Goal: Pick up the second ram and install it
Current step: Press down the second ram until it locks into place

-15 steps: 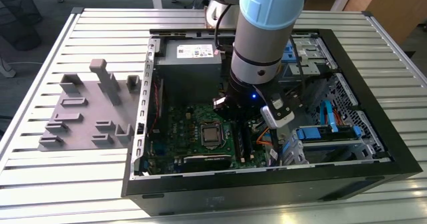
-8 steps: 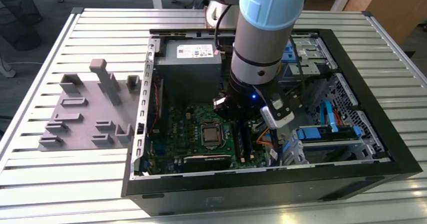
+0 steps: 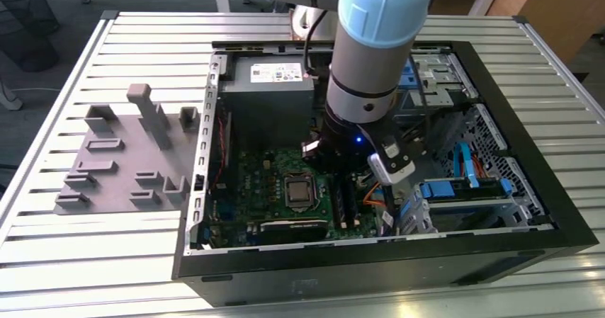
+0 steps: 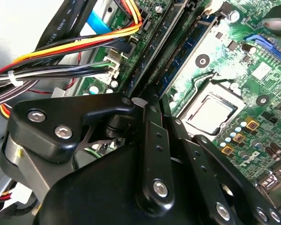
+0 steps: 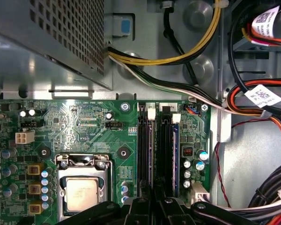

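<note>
In the exterior view my gripper (image 3: 328, 163) is down inside the open computer case (image 3: 378, 268), over the green motherboard (image 3: 265, 183). In both wrist views the black fingers (image 4: 152, 117) stand close together above the memory slots (image 5: 166, 154). A thin dark stick, the second ram (image 4: 165, 56), runs on edge straight out from between the fingertips, in line with a slot. Its narrow top edge (image 5: 150, 154) shows in the first wrist view, my gripper (image 5: 154, 202) at one end of it. Another stick with bluish chips (image 4: 189, 51) sits in a neighbouring slot.
The processor socket (image 5: 82, 194) lies beside the slots. Bundled cables (image 4: 61, 51) run past on the other side, and the grey power supply (image 3: 269, 84) fills the case's far end. A grey fixture with upright blocks (image 3: 123, 162) stands outside the case at the exterior view's left.
</note>
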Robot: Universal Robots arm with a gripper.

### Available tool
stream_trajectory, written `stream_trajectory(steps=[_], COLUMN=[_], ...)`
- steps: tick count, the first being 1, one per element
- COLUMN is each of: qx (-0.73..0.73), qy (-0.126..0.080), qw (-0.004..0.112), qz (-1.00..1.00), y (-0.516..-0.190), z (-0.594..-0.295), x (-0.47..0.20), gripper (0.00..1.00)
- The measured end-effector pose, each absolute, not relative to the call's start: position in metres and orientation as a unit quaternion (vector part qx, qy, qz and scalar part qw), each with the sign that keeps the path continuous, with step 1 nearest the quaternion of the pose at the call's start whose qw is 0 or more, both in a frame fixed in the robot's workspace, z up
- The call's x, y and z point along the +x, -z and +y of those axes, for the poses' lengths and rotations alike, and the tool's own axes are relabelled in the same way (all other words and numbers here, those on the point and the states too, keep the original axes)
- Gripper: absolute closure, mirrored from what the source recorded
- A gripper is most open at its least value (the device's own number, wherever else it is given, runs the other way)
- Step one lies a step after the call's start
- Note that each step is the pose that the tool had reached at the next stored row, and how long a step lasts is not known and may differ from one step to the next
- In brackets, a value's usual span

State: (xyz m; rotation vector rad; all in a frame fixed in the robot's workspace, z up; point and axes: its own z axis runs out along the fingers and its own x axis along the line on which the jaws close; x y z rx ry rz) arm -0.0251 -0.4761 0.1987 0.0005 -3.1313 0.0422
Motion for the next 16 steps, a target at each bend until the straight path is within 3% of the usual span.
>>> stream_trajectory(steps=[13,14,16], qx=[0.000,0.000,0.000], qy=[-0.013,-0.012,-0.013], qw=[0.005,0.005,0.005], qz=[-1.000,-1.000,-1.000], y=[-0.196,-0.197,-0.205], z=[-0.476,-0.476,-0.476], x=[-0.025,-0.025,-0.025], gripper=[0.85,0.79,0.79])
